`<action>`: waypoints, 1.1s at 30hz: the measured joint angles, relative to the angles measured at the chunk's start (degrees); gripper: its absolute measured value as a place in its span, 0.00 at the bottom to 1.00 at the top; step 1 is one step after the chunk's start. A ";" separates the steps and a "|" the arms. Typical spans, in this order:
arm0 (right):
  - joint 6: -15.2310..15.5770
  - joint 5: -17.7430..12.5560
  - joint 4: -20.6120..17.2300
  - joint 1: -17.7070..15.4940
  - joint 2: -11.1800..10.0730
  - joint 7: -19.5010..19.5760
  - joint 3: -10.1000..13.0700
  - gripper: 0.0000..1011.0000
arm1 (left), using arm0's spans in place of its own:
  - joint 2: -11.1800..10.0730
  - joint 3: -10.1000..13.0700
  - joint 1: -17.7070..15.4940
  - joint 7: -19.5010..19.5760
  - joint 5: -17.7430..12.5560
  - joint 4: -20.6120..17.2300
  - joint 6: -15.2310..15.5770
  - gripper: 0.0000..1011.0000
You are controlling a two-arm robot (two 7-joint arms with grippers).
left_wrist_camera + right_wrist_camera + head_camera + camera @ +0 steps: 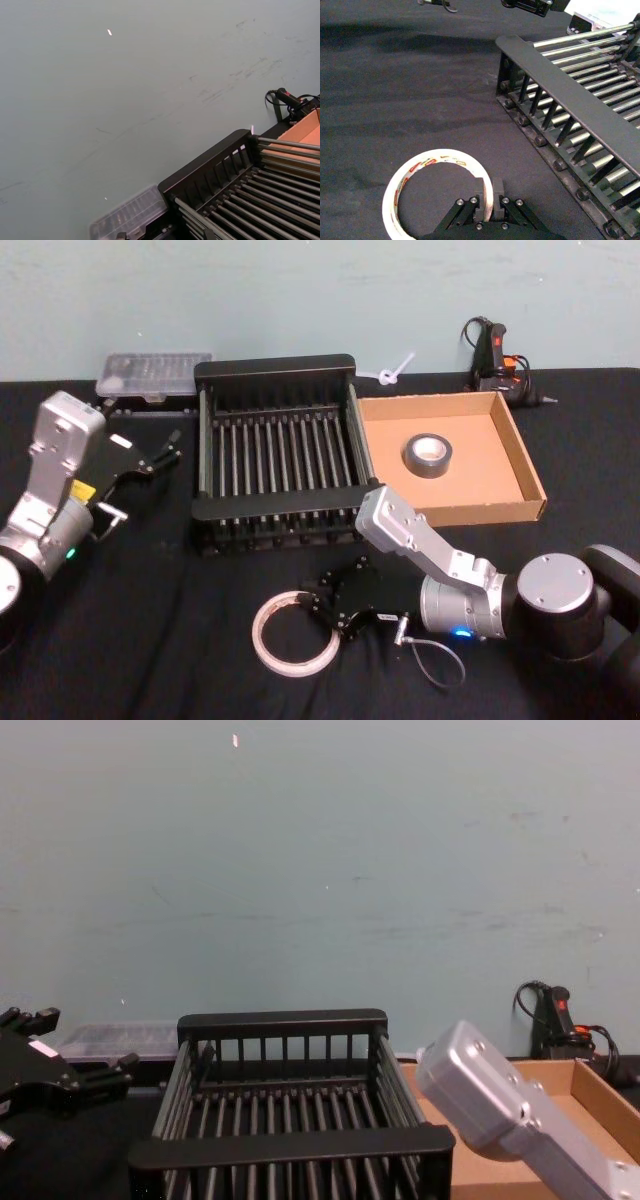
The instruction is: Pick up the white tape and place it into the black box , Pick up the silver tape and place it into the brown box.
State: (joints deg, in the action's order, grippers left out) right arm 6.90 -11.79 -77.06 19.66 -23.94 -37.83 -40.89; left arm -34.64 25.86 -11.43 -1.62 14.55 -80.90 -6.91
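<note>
right wrist view, right tool (488, 200) gripping white tape (400, 186) rim

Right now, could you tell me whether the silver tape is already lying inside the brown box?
Yes, in the head view the silver tape lies flat on the floor of the brown box.

The right gripper (488, 204) covers part of the white tape (415, 167) rim in the right wrist view, and the frame's lower edge cuts off the roll's near side and the gripper body. In the chest view the right arm hides part of the brown box (590, 1095), and the black box (285, 1145) is cut at the bottom edge. The left gripper (40, 1065) is cropped at that view's left edge, its fingers unclear
</note>
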 joint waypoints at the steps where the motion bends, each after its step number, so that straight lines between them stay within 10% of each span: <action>1: 0.00 0.00 0.00 0.00 0.00 0.00 0.00 0.11 | 0.00 0.00 0.00 0.00 0.00 0.00 0.00 0.99; 33: -2.26 -4.11 -6.14 -1.51 -3.34 -0.16 3.51 0.09 | 0.00 0.00 0.00 0.00 0.00 0.00 0.00 0.99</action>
State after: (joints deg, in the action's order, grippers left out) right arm 4.64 -15.90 -83.20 18.15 -27.28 -37.99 -37.38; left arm -34.64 25.86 -11.43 -1.62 14.55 -80.90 -6.91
